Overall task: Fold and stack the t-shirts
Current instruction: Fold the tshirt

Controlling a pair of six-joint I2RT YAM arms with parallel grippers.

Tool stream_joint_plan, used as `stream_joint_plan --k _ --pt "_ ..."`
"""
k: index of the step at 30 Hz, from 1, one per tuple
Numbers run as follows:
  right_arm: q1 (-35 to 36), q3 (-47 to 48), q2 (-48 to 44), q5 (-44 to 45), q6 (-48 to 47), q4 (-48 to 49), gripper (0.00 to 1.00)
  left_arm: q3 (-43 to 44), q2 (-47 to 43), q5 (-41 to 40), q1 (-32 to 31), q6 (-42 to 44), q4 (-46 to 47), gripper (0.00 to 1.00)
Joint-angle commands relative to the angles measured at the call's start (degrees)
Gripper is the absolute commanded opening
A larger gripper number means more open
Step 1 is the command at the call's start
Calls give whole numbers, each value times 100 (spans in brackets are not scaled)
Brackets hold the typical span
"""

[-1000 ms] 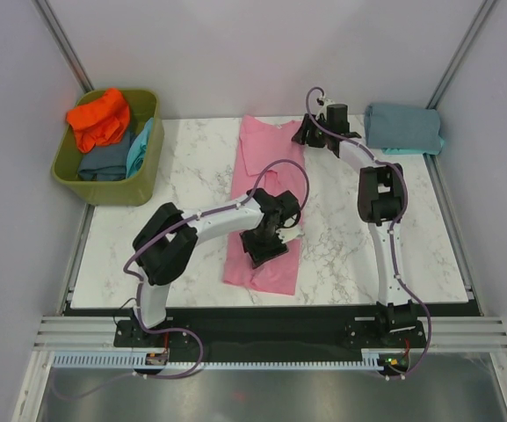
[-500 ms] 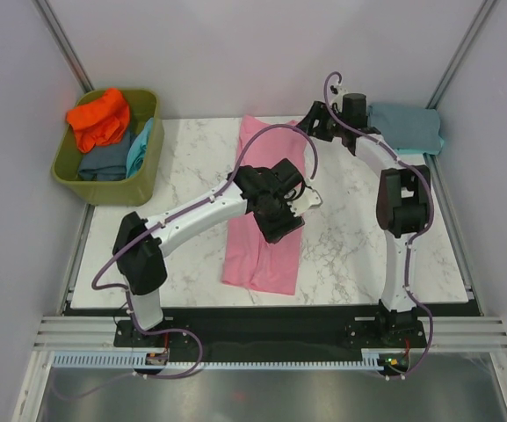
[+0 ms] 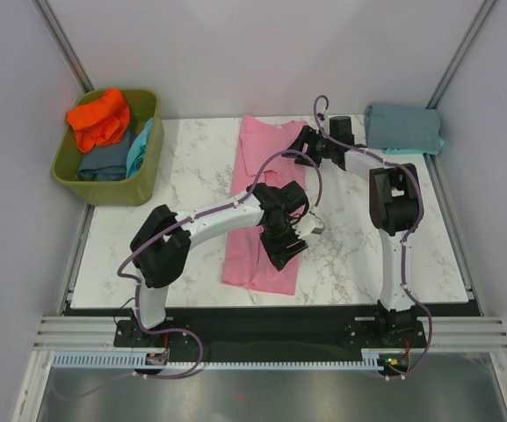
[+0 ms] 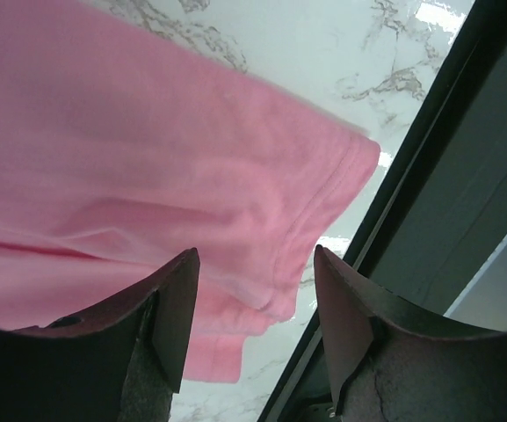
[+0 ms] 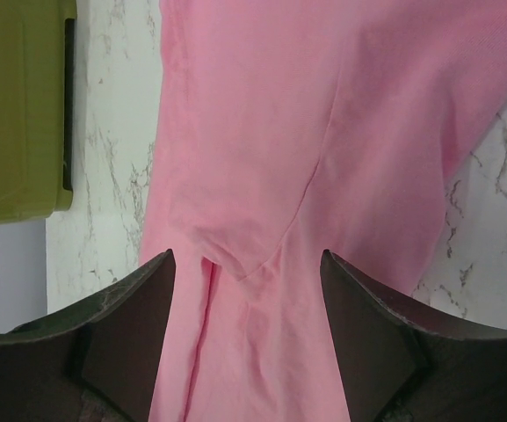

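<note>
Pink t-shirt (image 3: 255, 163) lies folded lengthwise, left tool (image 4: 253, 264) and right tool (image 5: 245, 259) both spread

The left arm (image 3: 207, 220) runs from its base up to a raised elbow on the left, then stretches its forearm rightward toward the midline between the two bases, where the left gripper (image 4: 253, 255) points down with its jaws apart. The right arm (image 3: 392, 255) rises straight away from its base, bends at the elbow and turns leftward, and the right gripper (image 5: 245, 255) angles down, jaws spread wide.
</note>
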Motion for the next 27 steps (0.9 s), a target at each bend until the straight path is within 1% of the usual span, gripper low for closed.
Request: stream_joint_plan --k 1,6,8,11,15,23,27 --pt "-22 239 141 -112 91 212 75 74 230 434 -32 -217 352 63" --pt "-57 379 431 2 -14 89 75 294 635 610 -41 -270 413 63" --pt "-75 502 571 46 -128 80 76 338 819 672 -32 -305 518 63" --pt "-84 748 747 134 -330 -192 76 426 1091 768 -32 -375 554 63" --pt "-128 951 888 196 -383 -254 77 575 1347 848 -32 -393 616 63" --pt "-163 1381 1099 363 -497 -298 78 1348 1883 927 -41 -507 607 63" --pt "-154 1399 1064 380 -515 -298 79 1507 1971 883 -50 -507 580 63"
